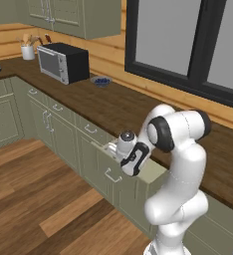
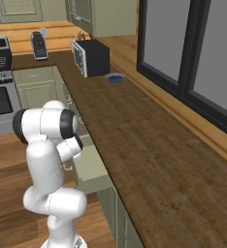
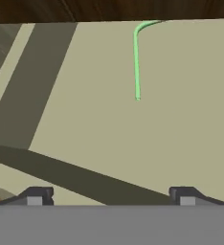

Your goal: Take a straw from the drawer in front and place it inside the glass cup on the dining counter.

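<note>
Jaws (image 3: 112, 196) spread wide, nothing btwn them; the two dark fingertips (image 3: 35, 195) sit far apart at the bottom of the hand view, both well clear of the straw (image 3: 136, 62). Hand points down into the open drawer (image 3: 181, 119), hovering over its pale floor. Straw lies flat on that floor, thin light-green line running away from the jaws, far end bent in a curve right at the drawer's back edge under the dark wood table top; near end stops well short of the fingertips, roughly centred btwn them. In left base view the arm rises from lower right, elbow folded high, forearm reaching down-left so the wrist and hand (image 1: 129, 152) sit over the pulled-out drawer (image 1: 153, 172), silver bar handle on its front below. Right base view: same fold, hand (image 2: 72, 145) tucked low beside the drawer (image 2: 91, 169), which juts out from the sage-green cabinets under the table (image 2: 149, 160). Farther along the table: black toaster oven (image 1: 63, 61) and a small blue bowl (image 1: 101, 80) just beside it.
</note>
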